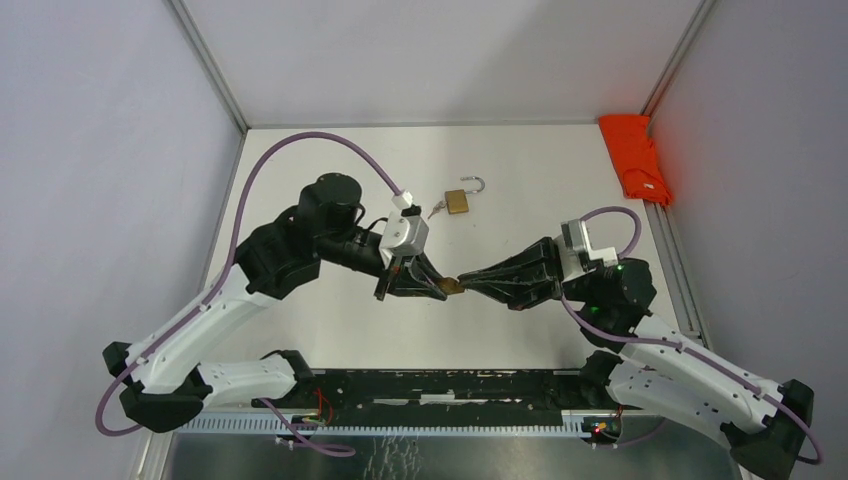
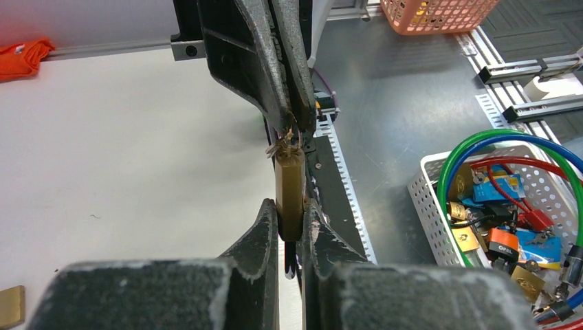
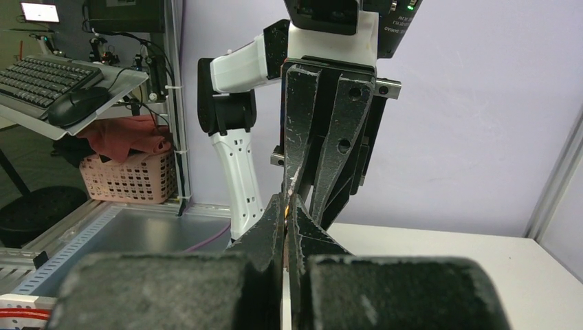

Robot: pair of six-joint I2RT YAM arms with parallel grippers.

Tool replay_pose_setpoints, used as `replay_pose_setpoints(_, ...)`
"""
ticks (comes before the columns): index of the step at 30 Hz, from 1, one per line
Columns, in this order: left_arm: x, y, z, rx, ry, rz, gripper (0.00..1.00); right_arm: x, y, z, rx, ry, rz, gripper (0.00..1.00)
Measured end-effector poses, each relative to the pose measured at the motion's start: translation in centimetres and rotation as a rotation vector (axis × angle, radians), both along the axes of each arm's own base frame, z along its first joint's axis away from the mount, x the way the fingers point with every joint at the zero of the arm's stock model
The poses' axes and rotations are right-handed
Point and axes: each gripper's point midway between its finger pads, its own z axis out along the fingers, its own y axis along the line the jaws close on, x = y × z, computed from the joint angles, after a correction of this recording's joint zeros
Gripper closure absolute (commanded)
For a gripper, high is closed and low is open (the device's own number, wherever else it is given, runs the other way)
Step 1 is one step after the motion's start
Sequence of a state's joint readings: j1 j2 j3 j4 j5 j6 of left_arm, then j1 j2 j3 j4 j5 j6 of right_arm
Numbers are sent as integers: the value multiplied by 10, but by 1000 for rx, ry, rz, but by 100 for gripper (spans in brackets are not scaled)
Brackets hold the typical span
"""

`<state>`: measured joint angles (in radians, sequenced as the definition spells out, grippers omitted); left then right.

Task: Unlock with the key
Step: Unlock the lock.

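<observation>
My left gripper (image 1: 438, 287) is shut on a brass padlock (image 1: 452, 285) and holds it above the white table (image 1: 330, 330) near its middle. In the left wrist view the padlock (image 2: 289, 185) stands clamped between my fingertips (image 2: 268, 223). My right gripper (image 1: 470, 281) faces it tip to tip and is shut on a small key. In the left wrist view the key (image 2: 280, 146) sits at the padlock's far end, pinched by the right fingers (image 2: 275, 103). In the right wrist view my right gripper (image 3: 286, 206) is shut, and only a thin sliver of the key shows.
A second brass padlock (image 1: 459, 200) lies on the table farther back with its shackle open and a key beside it. An orange cloth (image 1: 633, 155) lies at the back right edge. A white basket of locks (image 2: 433, 206) stands beyond the near edge.
</observation>
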<state>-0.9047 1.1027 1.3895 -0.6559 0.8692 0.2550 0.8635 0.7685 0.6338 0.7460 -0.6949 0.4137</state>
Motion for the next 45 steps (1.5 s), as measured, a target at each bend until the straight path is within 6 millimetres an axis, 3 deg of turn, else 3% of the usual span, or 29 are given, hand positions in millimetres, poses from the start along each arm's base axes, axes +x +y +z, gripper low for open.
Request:
replay_pose_setpoints(11, -6, 9, 11, -32, -25, 9, 98, -8, 21, 16, -3, -45, 42, 100)
replay_pose_setpoints(18, 5, 7, 12, -30, -49, 64, 98, -1, 36, 11, -65, -49, 28, 51)
replay_pose_setpoints(23, 24, 2, 0, 4, -53, 140, 98, 11, 41, 2, -129, -44, -31, 40)
replay_pose_setpoints(29, 36, -2, 1, -17, -83, 186, 98, 21, 38, 3, -188, -46, -107, 39)
replay_pose_setpoints(32, 44, -6, 5, -40, -107, 210, 98, 38, 31, -5, -232, -1, -222, 39)
replay_pose_setpoints(37, 58, -12, 12, -70, -146, 261, 98, 74, 11, -38, -358, 97, -450, 38)
replay_pose_setpoints(45, 84, -19, -5, -23, -154, 348, 98, 101, -31, -40, -392, 131, -713, 43)
